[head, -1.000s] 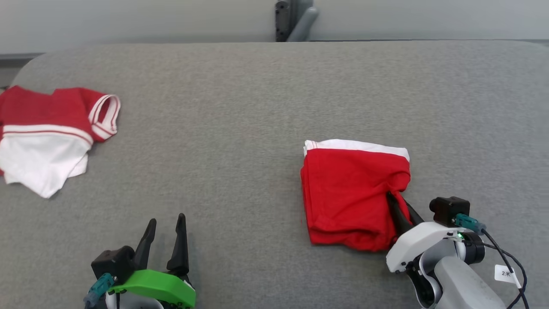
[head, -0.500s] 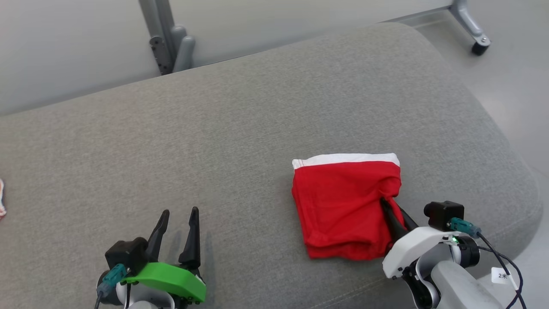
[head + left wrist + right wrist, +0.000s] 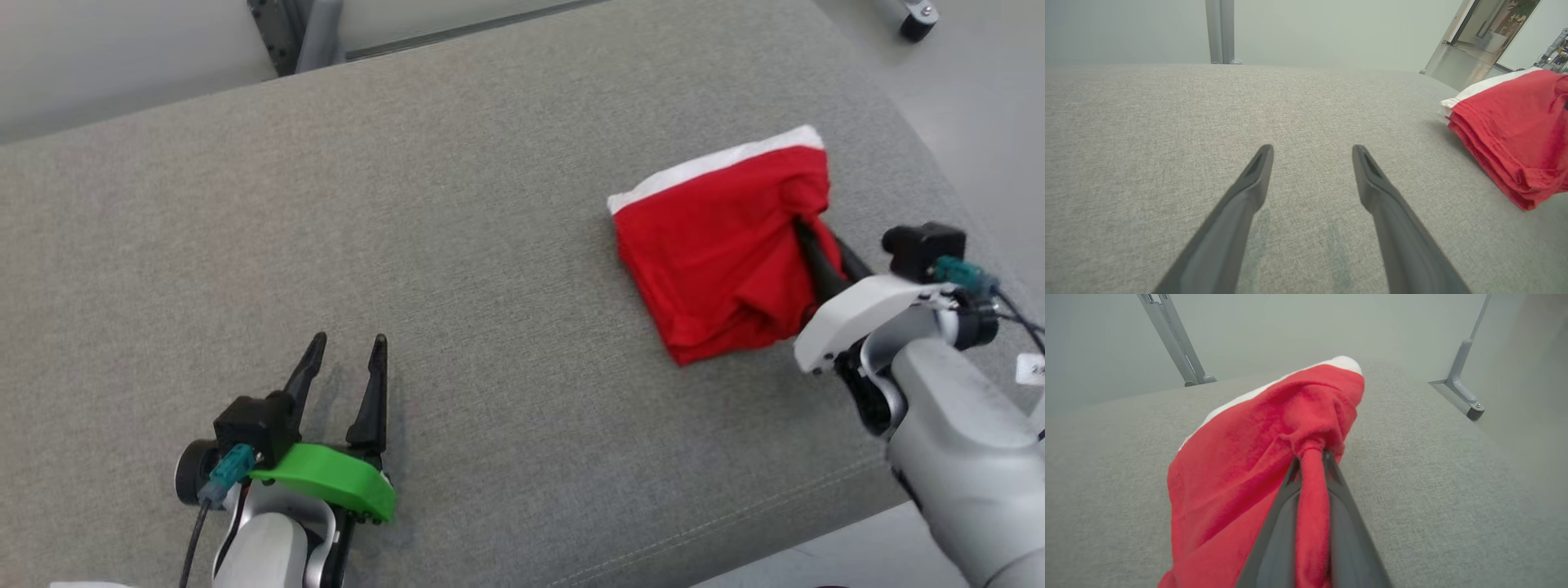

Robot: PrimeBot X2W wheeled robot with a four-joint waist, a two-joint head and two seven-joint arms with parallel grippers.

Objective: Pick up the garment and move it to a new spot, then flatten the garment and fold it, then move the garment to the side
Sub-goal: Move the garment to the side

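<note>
The garment (image 3: 718,237) is a folded red bundle with a white band along its far edge, held up over the right end of the grey padded surface (image 3: 457,204). My right gripper (image 3: 804,224) is shut on a pinch of its right edge; in the right wrist view the red cloth (image 3: 1249,465) is squeezed between the two dark fingers (image 3: 1284,506). My left gripper (image 3: 347,343) stands open low over bare grey fabric at the lower left, holding nothing. From the left wrist view the garment (image 3: 1515,126) is off to the right, well apart from that gripper (image 3: 1312,151).
The padded surface's rounded right edge (image 3: 922,147) runs close beside the garment, with pale floor (image 3: 988,98) beyond. A grey metal post (image 3: 286,33) stands behind the far edge, and a caster wheel (image 3: 914,20) sits on the floor at the top right.
The head camera has swung to the right, so the second red and white garment at the left has left the picture. The right gripper has carried the folded garment toward the surface's right end.
</note>
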